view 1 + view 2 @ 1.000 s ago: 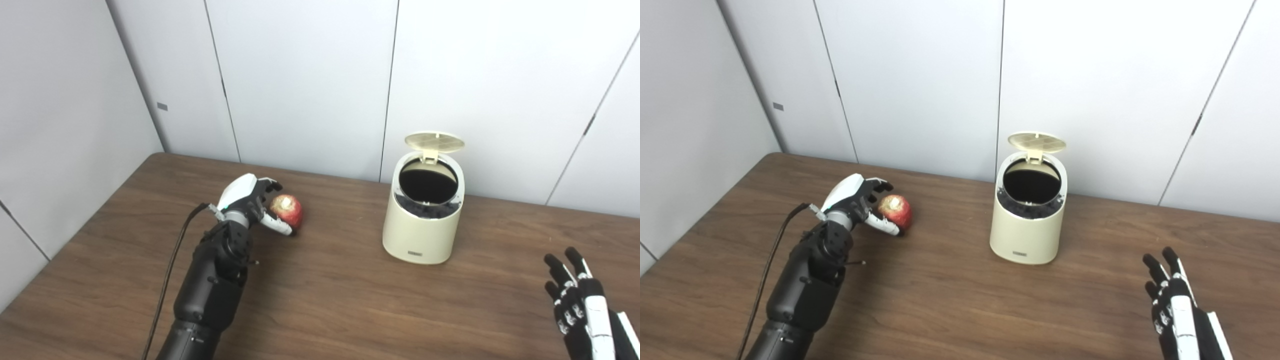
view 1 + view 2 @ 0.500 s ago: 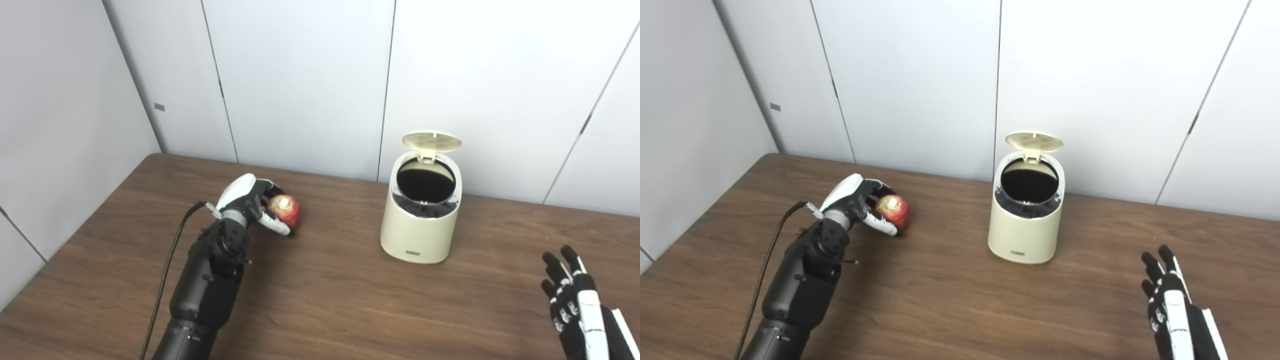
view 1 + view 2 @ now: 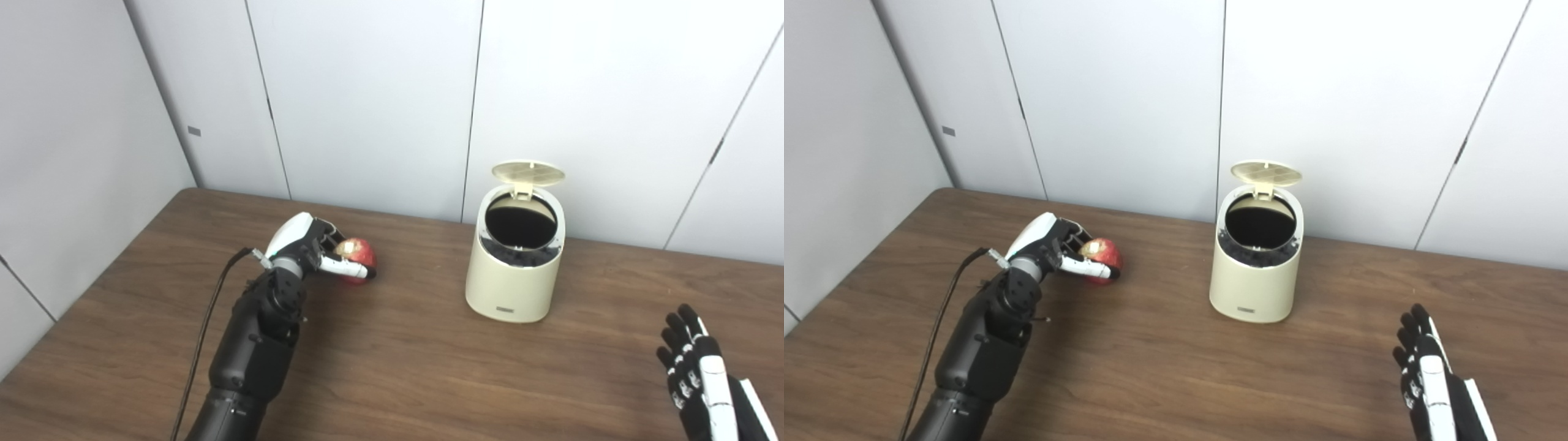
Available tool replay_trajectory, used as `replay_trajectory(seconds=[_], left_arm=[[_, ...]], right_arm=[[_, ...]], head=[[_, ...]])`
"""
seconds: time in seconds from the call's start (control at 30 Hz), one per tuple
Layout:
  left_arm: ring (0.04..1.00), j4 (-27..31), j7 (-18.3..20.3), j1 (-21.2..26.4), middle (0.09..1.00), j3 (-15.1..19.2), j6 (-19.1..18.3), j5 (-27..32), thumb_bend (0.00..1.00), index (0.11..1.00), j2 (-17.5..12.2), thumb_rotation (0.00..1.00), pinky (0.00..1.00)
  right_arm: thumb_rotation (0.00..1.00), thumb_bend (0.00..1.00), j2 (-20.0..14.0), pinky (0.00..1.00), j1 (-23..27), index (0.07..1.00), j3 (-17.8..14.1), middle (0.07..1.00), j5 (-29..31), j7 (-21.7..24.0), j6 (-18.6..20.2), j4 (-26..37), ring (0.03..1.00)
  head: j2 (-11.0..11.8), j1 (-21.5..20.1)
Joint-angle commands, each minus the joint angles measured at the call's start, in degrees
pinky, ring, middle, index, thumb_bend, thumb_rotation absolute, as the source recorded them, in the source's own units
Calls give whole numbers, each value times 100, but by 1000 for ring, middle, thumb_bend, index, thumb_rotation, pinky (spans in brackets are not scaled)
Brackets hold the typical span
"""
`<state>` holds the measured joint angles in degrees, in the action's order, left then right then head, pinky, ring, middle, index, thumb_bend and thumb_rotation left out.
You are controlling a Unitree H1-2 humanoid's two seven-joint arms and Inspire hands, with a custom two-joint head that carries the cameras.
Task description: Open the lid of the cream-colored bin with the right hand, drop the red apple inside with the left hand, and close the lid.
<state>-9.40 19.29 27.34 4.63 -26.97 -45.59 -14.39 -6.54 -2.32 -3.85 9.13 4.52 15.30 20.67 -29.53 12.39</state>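
Left eye view: left hand (image 3: 306, 245) grasps the glossy round apple (image 3: 358, 252); right hand (image 3: 695, 367) released, fingers spread.

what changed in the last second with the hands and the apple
The left hand closed its fingers around the red apple, which was only cupped before. The right hand shifted slightly left. The cream-colored bin stayed put, its lid still open.

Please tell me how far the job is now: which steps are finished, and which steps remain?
Done: the lid of the cream-colored bin stands open. In hand: the left hand has its fingers closed around the red apple, near the table. Left: carry the apple over, drop it in, close the lid. The right hand waits open, apart from the bin.
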Motion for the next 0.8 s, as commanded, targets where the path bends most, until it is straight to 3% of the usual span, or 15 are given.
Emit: replay_trajectory(seconds=[0.0, 0.17, 0.3, 0.53, 0.77], left_arm=[[550, 28, -73, 214, 550, -56, 6, 126, 512, 470, 4, 0, 552], [559, 209, -303, 86, 551, -125, 14, 434, 511, 460, -33, 0, 556], [466, 664, -512, -77, 517, -216, 80, 692, 505, 471, 7, 0, 495], [440, 1381, -927, -173, 493, -471, 337, 1001, 503, 483, 222, 0, 447], [432, 1787, -1192, -136, 508, -765, 237, 1072, 502, 473, 524, 0, 436]], right_arm=[[920, 443, -12, 1000, 156, 1000, -48, 983, 82, 29, -247, 128, 1000], [972, 493, -4, 1000, 108, 1000, -65, 996, 129, 96, -544, -100, 1000], [999, 438, -22, 1000, 61, 1000, -114, 999, 246, 162, -814, -388, 1000], [945, 508, -58, 1000, 75, 972, -120, 963, 209, 212, -1152, -779, 1000], [935, 560, -82, 1000, 68, 964, -64, 948, 75, 224, -1515, -1073, 1000]], head=[[38, -93], [175, -491], [240, -752], [314, -936], [527, -1052]])
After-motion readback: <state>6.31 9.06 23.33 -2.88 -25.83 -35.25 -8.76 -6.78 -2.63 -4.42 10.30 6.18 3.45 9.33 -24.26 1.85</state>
